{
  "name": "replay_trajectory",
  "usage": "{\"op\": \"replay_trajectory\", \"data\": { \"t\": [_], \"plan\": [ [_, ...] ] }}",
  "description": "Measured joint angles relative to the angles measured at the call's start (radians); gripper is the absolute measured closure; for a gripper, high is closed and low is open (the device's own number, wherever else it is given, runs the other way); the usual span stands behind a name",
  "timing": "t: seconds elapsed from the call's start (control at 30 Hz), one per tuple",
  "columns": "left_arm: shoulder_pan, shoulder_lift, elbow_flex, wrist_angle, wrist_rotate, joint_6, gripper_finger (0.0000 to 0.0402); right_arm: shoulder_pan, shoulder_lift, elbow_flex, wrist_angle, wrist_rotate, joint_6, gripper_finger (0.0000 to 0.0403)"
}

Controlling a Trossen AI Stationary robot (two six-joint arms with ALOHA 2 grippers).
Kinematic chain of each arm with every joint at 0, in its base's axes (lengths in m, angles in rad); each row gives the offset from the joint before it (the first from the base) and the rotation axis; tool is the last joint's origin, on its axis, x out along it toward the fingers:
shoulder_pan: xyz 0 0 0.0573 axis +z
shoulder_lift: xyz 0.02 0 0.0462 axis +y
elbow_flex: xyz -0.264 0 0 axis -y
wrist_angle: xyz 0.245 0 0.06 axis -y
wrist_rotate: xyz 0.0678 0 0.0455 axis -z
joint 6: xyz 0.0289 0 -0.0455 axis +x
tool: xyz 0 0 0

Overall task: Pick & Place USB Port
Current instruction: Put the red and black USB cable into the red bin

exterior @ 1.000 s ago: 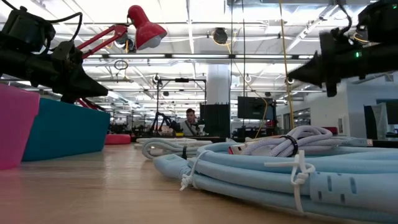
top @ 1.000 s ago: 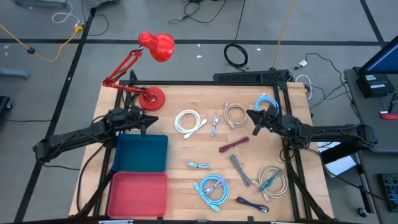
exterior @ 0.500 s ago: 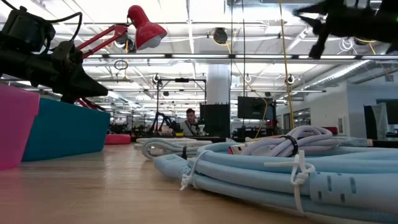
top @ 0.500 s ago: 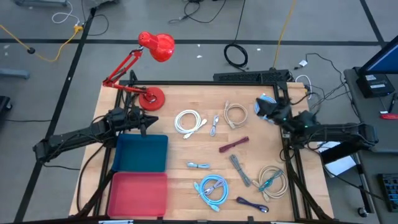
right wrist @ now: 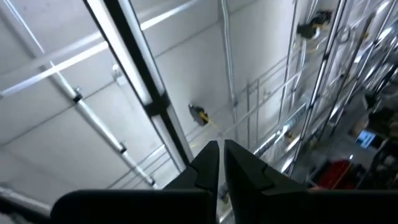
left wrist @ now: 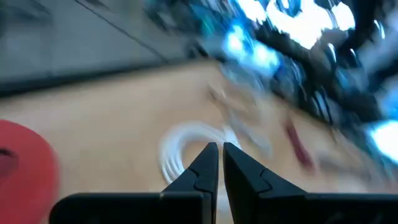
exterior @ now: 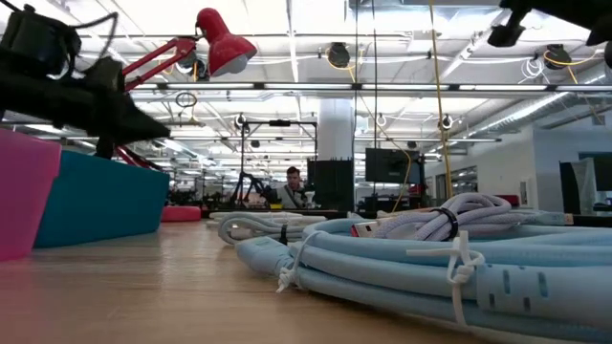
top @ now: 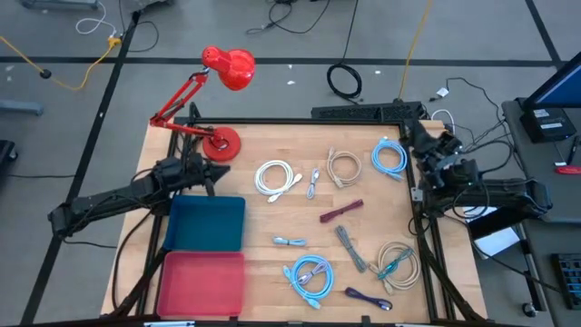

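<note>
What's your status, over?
Left gripper shut, empty, near lamp base. Right gripper shut, empty, pointing at ceiling. Cables untouched, bins empty.

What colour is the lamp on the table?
The lamp is bright red, with a round red base. The high view shows it best.

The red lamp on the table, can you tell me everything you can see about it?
The red lamp looks like shiny painted metal. It has a round flat base resting on the wooden table at its far left corner, a thin jointed arm folding out past the table's edge, and a rounded shade hanging beyond the far edge. Whether it is lit cannot be told. Nothing but the table visibly touches it.
</note>
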State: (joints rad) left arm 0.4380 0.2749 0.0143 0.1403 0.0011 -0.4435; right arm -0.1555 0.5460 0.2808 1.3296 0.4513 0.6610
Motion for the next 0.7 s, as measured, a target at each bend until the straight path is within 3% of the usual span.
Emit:
{"op": "replay_trajectory", "data": {
  "t": [0.17, 0.27, 0.4, 0.5, 0.57, 0.7],
  "plan": [
    [0.001, 0.000, 0.000, 0.323, -0.283, -0.413, 0.0376, 0.000, 0.001, 0.001, 0.031, 0.077, -0.082, 0.0385],
    [0.014, 0.014, 0.001, 0.520, -0.353, -0.682, 0.0376, 0.000, 0.004, 0.001, 0.028, 0.103, -0.124, 0.0385],
    [0.025, 0.045, 0.003, 0.759, -0.236, -0.703, 0.0376, 0.000, 0.015, 0.001, 0.028, 0.132, -0.165, 0.0385],
    [0.014, 0.074, 0.052, 0.814, -0.170, -0.793, 0.0376, 0.000, 0.022, 0.001, 0.028, 0.154, -0.177, 0.0385],
    [0.004, 0.099, 0.124, 0.799, -0.123, -0.825, 0.0376, 0.000, 0.025, 0.001, 0.025, 0.152, -0.188, 0.0385],
    [-0.029, 0.218, 0.362, 0.795, 0.042, -0.718, 0.0376, 0.000, 0.039, 0.001, 0.024, 0.152, -0.201, 0.0385]
  ]
}}
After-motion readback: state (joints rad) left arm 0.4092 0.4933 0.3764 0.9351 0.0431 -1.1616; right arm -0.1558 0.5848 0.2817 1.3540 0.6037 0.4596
